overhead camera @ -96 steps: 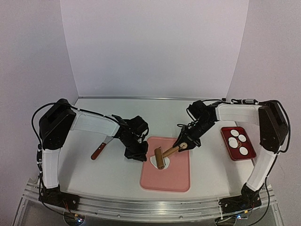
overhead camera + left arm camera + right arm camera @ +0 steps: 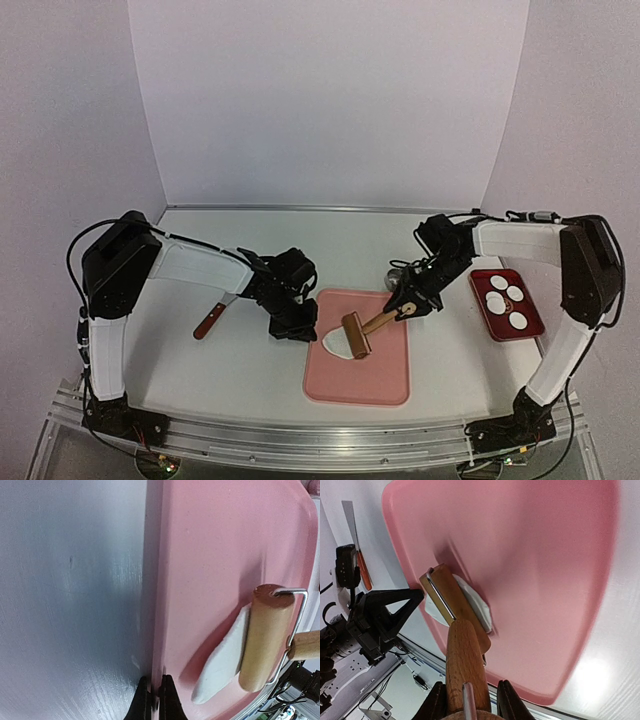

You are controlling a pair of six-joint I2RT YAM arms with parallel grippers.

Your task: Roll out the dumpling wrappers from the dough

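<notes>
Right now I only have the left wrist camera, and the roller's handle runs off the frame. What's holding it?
Observer: The right claw is shut on the roller's wooden handle.
Operator: Any finished wrappers anywhere?
Observer: Yes, round white wrappers lie in a red tray on the table, right of the pink mat.
Operator: Anything near my left arm?
Observer: A red-handled scraper lies on the table, left of the left claw and apart from it.
</notes>
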